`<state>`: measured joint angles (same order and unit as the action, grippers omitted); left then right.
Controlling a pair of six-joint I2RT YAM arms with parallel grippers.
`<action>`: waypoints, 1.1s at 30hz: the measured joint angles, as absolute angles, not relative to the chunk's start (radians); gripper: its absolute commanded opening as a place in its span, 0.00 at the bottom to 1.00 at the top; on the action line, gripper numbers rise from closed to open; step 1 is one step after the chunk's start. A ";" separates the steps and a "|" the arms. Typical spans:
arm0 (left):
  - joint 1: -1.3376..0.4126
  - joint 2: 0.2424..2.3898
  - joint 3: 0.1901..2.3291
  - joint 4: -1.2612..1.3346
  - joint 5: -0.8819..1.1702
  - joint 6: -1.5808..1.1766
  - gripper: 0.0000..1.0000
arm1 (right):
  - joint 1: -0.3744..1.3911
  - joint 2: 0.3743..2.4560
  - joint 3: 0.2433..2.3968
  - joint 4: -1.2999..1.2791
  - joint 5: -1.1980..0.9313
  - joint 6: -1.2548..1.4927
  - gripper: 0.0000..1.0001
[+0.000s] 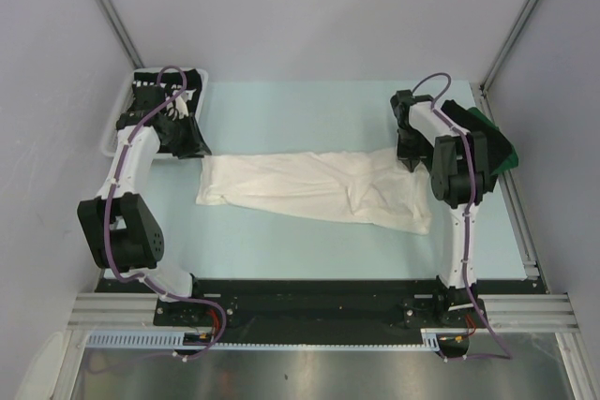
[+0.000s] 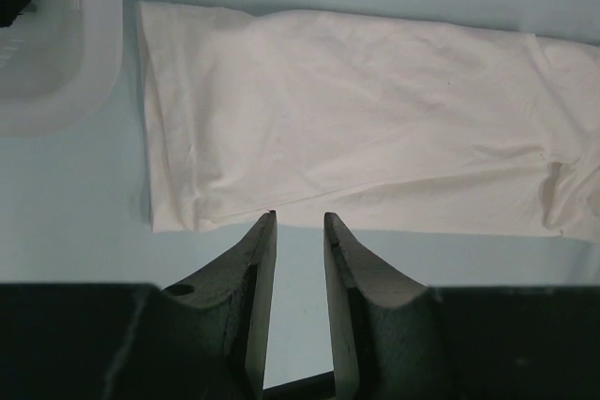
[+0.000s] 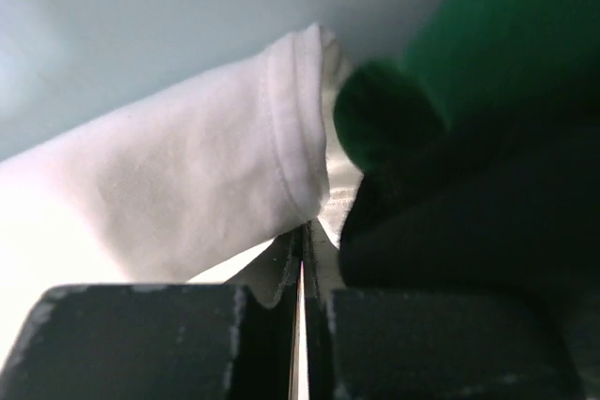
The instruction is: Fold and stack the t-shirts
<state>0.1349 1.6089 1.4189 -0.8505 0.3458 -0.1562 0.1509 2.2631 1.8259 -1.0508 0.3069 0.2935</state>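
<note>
across the middle of the pale blue desk lies the white t-shirt, already narrowed to a long strip. its long axis runs side to side, from just beside the white mesh basket at the far left to the folded pile at the right edge, where darker cloth lies on top of a green t-shirt.

each arm sits at one end of that strip. the left gripper hovers by the left end. its fingers are partly apart with nothing between them, and their tips line up with the strip's long edge a little way in from the left corner. in its wrist view the cloth stretches away to the right, flat but lightly creased.

the right gripper is down at the right end. its fingers are pressed together, and a hemmed white edge sits right at their tips. i cannot tell whether a pinch of cloth is caught between them. the green t-shirt and a dark fold crowd close on that side.

judging from this layout, the strip still needs folding across its length before it can go on the pile. the pile lies off the right end, in line with the long axis, so the right arm is much the nearer to it. the left arm is the one placed to carry the far end over. i would watch that the right fingers do not drag the green t-shirt along.
</note>
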 measured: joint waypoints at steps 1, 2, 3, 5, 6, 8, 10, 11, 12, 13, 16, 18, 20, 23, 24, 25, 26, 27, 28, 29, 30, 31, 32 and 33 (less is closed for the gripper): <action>0.135 1.609 1.419 -0.850 0.345 -0.156 0.32 | 0.151 2.271 1.842 -1.050 0.308 0.292 0.00; 0.135 1.609 1.419 -0.850 0.345 -0.156 0.32 | 0.152 2.279 1.854 -1.049 0.309 0.290 0.00; 0.135 1.609 1.419 -0.850 0.344 -0.156 0.32 | 0.154 2.284 1.865 -1.049 0.310 0.289 0.00; 0.135 1.609 1.419 -0.851 0.344 -0.156 0.32 | 0.158 2.299 1.892 -1.048 0.310 0.286 0.00; 0.135 1.609 1.419 -0.851 0.344 -0.156 0.32 | 0.160 2.307 1.904 -1.046 0.309 0.283 0.00; 0.135 1.609 1.419 -0.851 0.344 -0.156 0.32 | 0.164 2.322 1.930 -1.046 0.311 0.279 0.00; 0.135 1.609 1.419 -0.851 0.343 -0.156 0.32 | 0.169 2.341 1.962 -1.049 0.313 0.275 0.00; 0.135 1.609 1.419 -0.851 0.343 -0.156 0.32 | 0.172 2.350 1.979 -1.052 0.316 0.273 0.00; 0.135 1.609 1.419 -0.851 0.343 -0.155 0.32 | 0.174 2.358 1.991 -1.053 0.317 0.271 0.00; 0.135 1.609 1.419 -0.851 0.343 -0.155 0.32 | 0.176 2.368 2.009 -1.058 0.318 0.268 0.00; 0.135 1.609 1.419 -0.851 0.343 -0.155 0.32 | 0.183 2.407 2.077 -1.073 0.319 0.260 0.00; 0.135 1.609 1.419 -0.852 0.342 -0.155 0.32 | 0.185 2.432 2.125 -1.087 0.321 0.255 0.00; 0.135 1.609 1.419 -0.852 0.342 -0.155 0.32 | 0.188 2.455 2.168 -1.091 0.321 0.249 0.00; 0.135 1.609 1.419 -0.852 0.342 -0.155 0.32 | 0.189 2.485 2.223 -1.092 0.320 0.238 0.00; 0.135 1.609 1.419 -0.853 0.342 -0.155 0.32 | 0.190 2.496 2.242 -1.092 0.319 0.234 0.00; 0.135 1.609 1.419 -0.853 0.342 -0.155 0.32 | 0.190 2.505 2.259 -1.092 0.318 0.231 0.00; 0.135 1.609 1.419 -0.853 0.342 -0.154 0.32 | 0.190 2.512 2.274 -1.092 0.317 0.230 0.00; 0.135 1.609 1.419 -0.854 0.342 -0.154 0.32 | 0.189 2.521 2.291 -1.090 0.315 0.229 0.00; 0.135 1.609 1.419 -0.854 0.342 -0.153 0.32 | 0.189 2.529 2.307 -1.086 0.313 0.227 0.00; 0.135 1.609 1.419 -0.854 0.342 -0.152 0.32 | 0.188 2.534 2.317 -1.080 0.308 0.226 0.00; 0.135 1.609 1.419 -0.854 0.342 -0.151 0.32 | 0.187 2.538 2.324 -1.074 0.305 0.225 0.00; 0.135 1.609 1.419 -0.854 0.342 -0.149 0.32 | 0.186 2.542 2.333 -1.068 0.300 0.223 0.00; 0.135 1.608 1.415 -0.852 0.342 -0.148 0.32 | 0.184 2.545 2.338 -1.055 0.294 0.222 0.00; 0.135 1.608 1.412 -0.852 0.342 -0.148 0.32 | 0.183 2.545 2.340 -1.045 0.288 0.220 0.00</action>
